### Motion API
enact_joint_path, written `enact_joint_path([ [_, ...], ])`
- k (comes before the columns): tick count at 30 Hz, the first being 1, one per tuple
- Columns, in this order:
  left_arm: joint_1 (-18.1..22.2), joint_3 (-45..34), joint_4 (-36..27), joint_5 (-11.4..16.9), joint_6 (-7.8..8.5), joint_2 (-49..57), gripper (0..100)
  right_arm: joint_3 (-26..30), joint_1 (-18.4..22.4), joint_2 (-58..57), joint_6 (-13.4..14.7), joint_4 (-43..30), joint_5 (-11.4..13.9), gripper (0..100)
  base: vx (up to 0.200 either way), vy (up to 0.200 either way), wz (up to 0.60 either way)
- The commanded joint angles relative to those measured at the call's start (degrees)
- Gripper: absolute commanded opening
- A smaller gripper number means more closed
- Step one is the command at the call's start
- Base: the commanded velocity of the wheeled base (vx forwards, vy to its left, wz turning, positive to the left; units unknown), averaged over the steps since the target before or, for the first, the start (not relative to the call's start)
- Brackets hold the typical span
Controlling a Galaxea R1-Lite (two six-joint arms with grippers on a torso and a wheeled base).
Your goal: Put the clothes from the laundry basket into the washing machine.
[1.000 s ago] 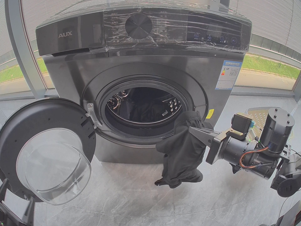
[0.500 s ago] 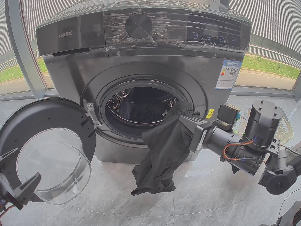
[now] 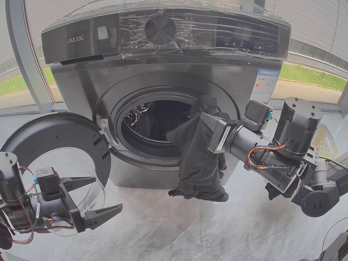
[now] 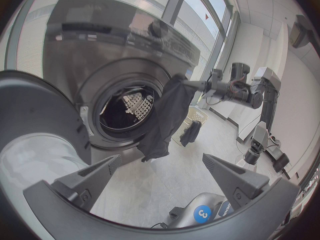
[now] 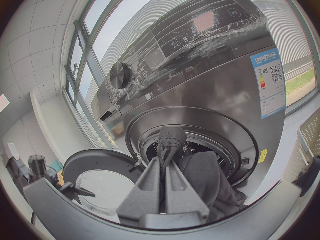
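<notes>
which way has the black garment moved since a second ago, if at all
Yes. The black garment, held by the right hand, went up and to the robot's left, and now hangs across the drum opening.

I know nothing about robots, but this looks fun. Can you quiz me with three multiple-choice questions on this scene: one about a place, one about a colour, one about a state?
1. Where by the washing machine is the garment that the right pincer holds?
A) Lying on top of it
B) Hanging before its opening, at the right side
C) Wholly inside the drum

2. What colour is that garment?
A) White
B) Red
C) Black

3. How is the machine's door?
A) Swung open
B) Shut
C) Taken off

Answers:
1 B, the garment dangles from the shut pincer across the opening's right rim.
2 C, it is black all over.
3 A, the door stands open at the left, on its hinge.
</notes>
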State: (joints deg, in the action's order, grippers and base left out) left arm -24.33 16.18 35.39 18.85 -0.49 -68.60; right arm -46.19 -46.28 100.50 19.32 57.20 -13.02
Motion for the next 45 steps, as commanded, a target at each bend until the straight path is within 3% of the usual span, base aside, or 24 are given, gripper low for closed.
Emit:
enact_joint_path([
  [1,-2.7,-0.2,5.9,0.0,0.14,-14.5,100,-1.7,-0.5,0.4,0.9,-0.1,-0.4,0,0.0,0.0,0.0],
  [11,-5.9,0.0,11.6,0.0,0.14,-26.9,100,-1.5,-1.9,0.1,2.3,0.2,-0.4,0,0.0,0.0,0.0],
  [25,-5.5,0.4,25.3,-0.3,0.14,-43.5,100,-1.4,-3.2,0.0,2.4,0.3,-0.4,0,0.0,0.0,0.0],
  [45,-4.8,6.0,34.0,-0.5,-0.39,-57.1,100,-1.4,-3.7,-0.1,2.7,0.4,-0.5,0,0.0,0.0,0.0],
])
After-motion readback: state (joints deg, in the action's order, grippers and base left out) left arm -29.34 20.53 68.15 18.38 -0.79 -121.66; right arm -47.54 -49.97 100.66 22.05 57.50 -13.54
